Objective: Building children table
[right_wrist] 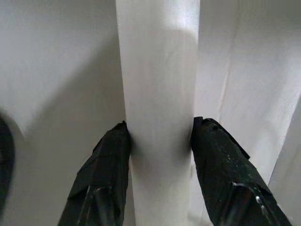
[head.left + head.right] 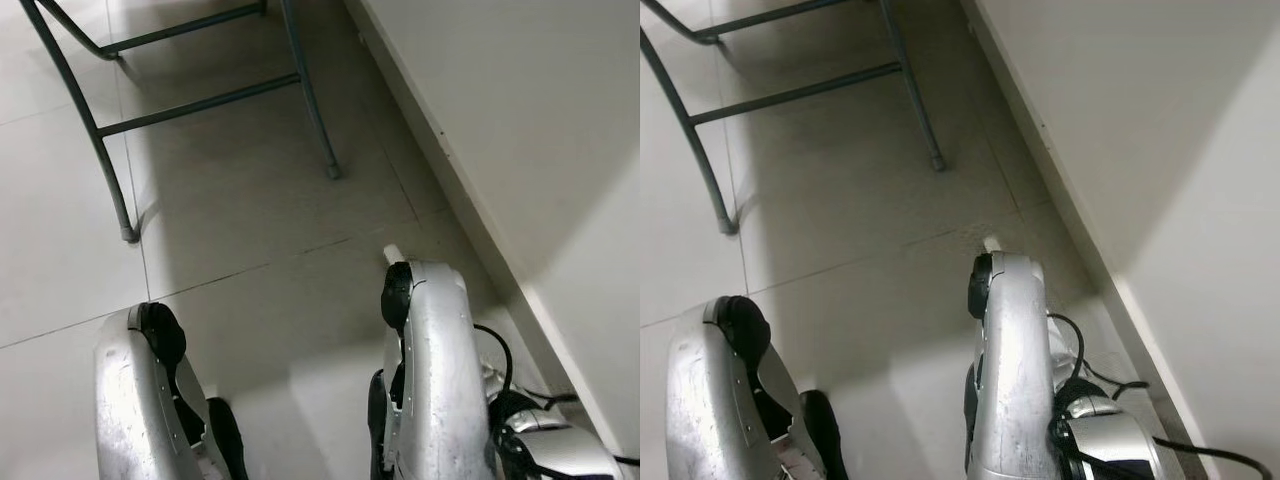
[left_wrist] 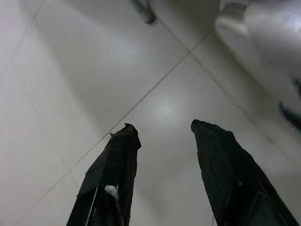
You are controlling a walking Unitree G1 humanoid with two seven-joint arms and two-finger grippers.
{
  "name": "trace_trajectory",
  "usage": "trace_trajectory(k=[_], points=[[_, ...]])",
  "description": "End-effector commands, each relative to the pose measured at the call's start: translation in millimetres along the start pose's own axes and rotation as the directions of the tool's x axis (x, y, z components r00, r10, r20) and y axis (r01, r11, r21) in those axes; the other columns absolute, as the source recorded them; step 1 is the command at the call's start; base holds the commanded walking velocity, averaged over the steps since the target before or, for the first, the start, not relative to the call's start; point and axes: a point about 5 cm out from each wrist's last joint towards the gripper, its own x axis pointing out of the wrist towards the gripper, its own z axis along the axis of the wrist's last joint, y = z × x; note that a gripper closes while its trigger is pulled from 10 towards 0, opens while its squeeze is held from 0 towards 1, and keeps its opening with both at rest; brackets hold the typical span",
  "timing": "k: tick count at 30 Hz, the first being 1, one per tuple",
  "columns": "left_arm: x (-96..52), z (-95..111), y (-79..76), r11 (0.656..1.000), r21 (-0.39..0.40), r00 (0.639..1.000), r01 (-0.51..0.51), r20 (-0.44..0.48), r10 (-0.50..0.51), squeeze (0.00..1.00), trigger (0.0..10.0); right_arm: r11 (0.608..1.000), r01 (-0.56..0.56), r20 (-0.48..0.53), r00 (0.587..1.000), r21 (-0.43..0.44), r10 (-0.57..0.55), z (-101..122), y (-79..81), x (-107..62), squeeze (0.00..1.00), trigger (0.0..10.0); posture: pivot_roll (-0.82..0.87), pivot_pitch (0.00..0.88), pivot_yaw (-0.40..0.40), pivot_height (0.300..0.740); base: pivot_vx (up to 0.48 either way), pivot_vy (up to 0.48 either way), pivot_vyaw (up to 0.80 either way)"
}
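Note:
My right gripper (image 1: 161, 123) is shut on a white table leg (image 1: 157, 70), a long pale bar that runs straight out between its two black fingers. From the head, the leg's tip (image 2: 393, 253) pokes out just above my right leg (image 2: 430, 350). Beside it is my left leg (image 2: 135, 400). My left gripper (image 3: 164, 126) is open over bare floor tiles, with nothing between its fingers.
A grey metal frame with thin legs (image 2: 105, 160) stands on the tiled floor ahead to the left; one foot (image 2: 333, 172) is near the wall. A white wall (image 2: 520, 120) with a baseboard runs close along my right side. Black cables (image 2: 500, 360) loop at my right wrist.

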Motion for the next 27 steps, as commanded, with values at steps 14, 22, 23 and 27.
trace_trajectory(k=[14, 22, 23, 27], points=[[18.4, -22, -37.1, 0.992, -0.119, 0.999, -0.037, -0.015, 0.036, 0.00, 10.0, 0.991, -0.116, 0.584, 0.801, -0.068, 0.133, 158, -5.2, -51.3, 0.00, 0.0, 0.08, 0.326, -0.075, 0.300, 0.000, 0.000, 0.00], [27.4, -28, -49.7, 0.987, -0.155, 0.999, -0.051, -0.005, 0.051, 0.00, 10.0, 0.987, -0.118, 0.597, 0.786, -0.109, 0.160, 165, -12.9, -57.0, 0.00, 0.0, 0.04, 0.288, -0.100, 0.310, 0.000, 0.000, 0.00], [28.6, -29, -51.3, 0.986, -0.158, 0.999, -0.052, -0.005, 0.052, 0.00, 10.0, 0.988, -0.116, 0.599, 0.786, -0.103, 0.155, 165, -15.1, -57.3, 0.00, 0.0, 0.04, 0.286, -0.100, 0.315, 0.000, 0.000, 0.00], [32.1, -30, -55.1, 0.985, -0.166, 0.998, -0.055, -0.001, 0.056, 0.00, 10.0, 0.990, -0.102, 0.622, 0.770, -0.098, 0.141, 167, -23.0, -60.8, 0.00, 0.0, 0.02, 0.270, -0.107, 0.325, 0.000, 0.000, 0.00]])
